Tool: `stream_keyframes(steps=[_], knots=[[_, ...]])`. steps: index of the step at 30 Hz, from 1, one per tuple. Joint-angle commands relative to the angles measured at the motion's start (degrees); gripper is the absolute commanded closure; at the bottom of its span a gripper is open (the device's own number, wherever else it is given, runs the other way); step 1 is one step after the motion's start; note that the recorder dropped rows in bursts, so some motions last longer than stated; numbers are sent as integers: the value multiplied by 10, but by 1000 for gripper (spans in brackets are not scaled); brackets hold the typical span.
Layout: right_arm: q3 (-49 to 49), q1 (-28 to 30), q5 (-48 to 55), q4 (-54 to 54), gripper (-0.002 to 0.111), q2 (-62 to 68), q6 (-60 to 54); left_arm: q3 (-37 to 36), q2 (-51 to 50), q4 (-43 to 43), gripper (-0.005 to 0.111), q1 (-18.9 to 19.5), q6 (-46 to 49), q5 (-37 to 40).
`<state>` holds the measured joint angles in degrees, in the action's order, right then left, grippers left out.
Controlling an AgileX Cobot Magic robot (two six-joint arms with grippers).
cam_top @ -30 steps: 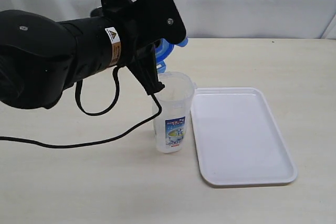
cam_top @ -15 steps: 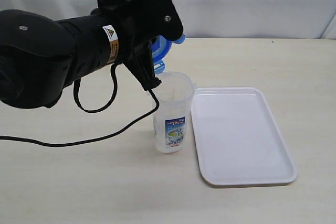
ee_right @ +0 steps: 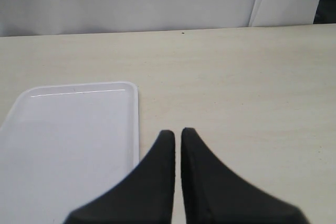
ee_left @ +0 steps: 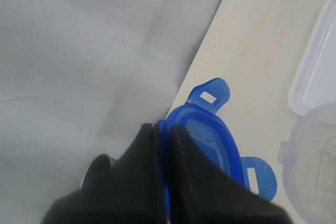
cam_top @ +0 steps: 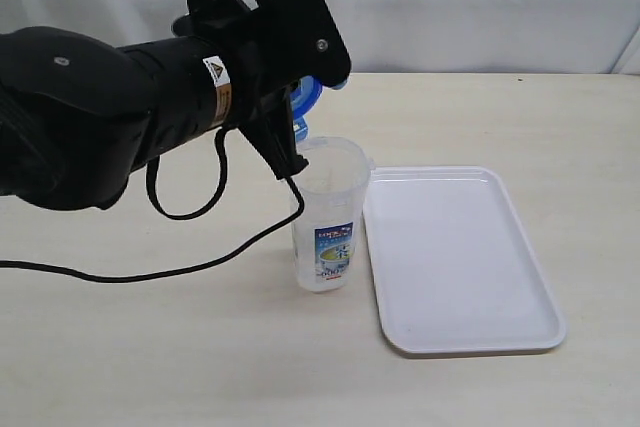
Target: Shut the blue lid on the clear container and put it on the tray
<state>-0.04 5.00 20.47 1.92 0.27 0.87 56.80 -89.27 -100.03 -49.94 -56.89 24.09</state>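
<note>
- Left gripper [ee_left: 164, 128] clenched on the blue lid [ee_left: 207, 137] rim, lid held near the clear container [cam_top: 328, 215] mouth.
- Over the last second it only shifted slightly; lid not seated yet.
- Container stands on the table, just beside the tray [cam_top: 470, 345].
- Right gripper [ee_right: 177, 132] closed, empty.

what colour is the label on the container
The container label is mainly blue with some yellowish print; the exterior view shows it best.
</note>
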Motion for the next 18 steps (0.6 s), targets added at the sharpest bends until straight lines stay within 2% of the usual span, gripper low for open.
stream_keyframes(steps=[1,11,18], knots=[[0,2,-7,0,104,-3,0,0,-22,1,107,2,-6,11],[0,2,-7,0,104,-3,0,0,-27,1,107,2,-7,21],[0,2,-7,0,104,-3,0,0,-10,1,107,-25,-18,27]])
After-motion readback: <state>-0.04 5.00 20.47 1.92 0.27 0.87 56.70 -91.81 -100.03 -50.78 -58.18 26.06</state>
